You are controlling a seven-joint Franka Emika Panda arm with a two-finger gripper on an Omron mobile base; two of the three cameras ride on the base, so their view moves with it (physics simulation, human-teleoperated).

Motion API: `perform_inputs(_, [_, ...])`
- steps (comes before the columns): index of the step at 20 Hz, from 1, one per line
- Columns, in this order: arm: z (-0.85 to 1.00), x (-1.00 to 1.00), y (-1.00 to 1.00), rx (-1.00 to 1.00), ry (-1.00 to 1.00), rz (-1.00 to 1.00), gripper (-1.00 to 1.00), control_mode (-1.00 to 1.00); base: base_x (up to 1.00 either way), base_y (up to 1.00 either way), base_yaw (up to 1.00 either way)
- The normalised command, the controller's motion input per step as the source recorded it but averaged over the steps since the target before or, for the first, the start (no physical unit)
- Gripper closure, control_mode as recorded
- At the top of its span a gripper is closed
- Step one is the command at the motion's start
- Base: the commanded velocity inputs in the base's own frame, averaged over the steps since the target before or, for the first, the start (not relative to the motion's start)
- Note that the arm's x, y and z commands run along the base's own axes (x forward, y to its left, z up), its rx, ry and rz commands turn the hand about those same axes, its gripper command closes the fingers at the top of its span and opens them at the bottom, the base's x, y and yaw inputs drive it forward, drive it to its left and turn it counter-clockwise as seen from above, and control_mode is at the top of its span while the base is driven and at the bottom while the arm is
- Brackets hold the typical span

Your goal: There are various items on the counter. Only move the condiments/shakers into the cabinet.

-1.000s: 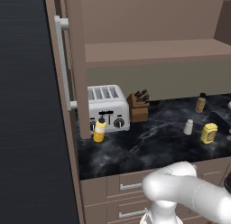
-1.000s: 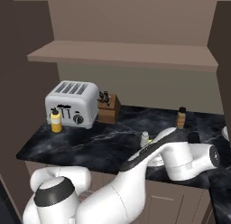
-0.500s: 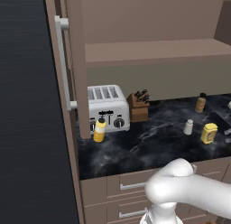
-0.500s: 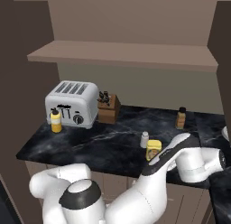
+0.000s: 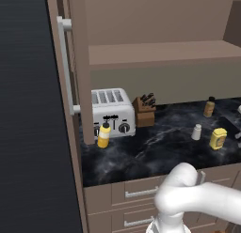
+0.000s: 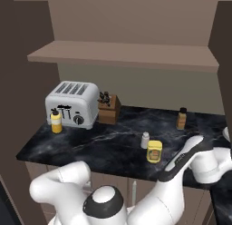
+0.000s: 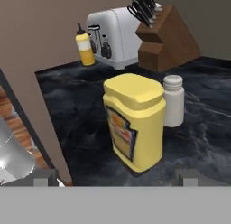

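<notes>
- My claw [image 7: 117, 177] stands fully open with nothing in it; in the hand view its two grey finger tips [image 7: 45, 179] rise low on either side of the squat yellow bottle [image 7: 134, 121], not touching it.
- I take the toaster [image 5: 112, 111] as my landmark: it sits at the back left of the black table [image 5: 155, 150], under the open cabinet [image 5: 160, 56] shelf.
- The yellow squeeze bottle [image 5: 103, 135] stands upright just in front of the toaster's left corner, near its knobs.
- The knife block [image 5: 145, 110] sits just right of the toaster, close to it.
- The pale grey shaker [image 5: 196, 131] stands well to the right of the toaster and nearer the table's front.
- The squat yellow bottle is just beyond the shaker, further from the toaster, upright near the front edge; in the hand view the shaker stands just behind it.
- A small brown bottle [image 5: 209, 106] stands far right of the toaster, by the back wall.
- The cabinet door with its long silver handle [image 5: 67, 67] stands open left of the toaster.
</notes>
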Motion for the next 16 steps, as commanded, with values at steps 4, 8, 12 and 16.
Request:
perform_inputs(4, [-0.22, 0.56, -0.17, 0.0, 0.0, 0.11, -1.0, -1.0, 0.0, 0.0, 0.0])
perform_inputs(8, [-0.26, 0.5, -0.12, 0.0, -0.01, 0.12, -1.0, -1.0, 0.0, 0.0, 0.0])
perform_inputs(12, [-0.34, 0.41, -0.09, 0.0, -0.01, 0.13, -1.0, -1.0, 0.0, 0.0, 0.0])
perform_inputs(16, [-0.21, 0.12, -0.01, 0.0, 0.0, 0.13, -1.0, -1.0, 0.0, 0.0, 0.0])
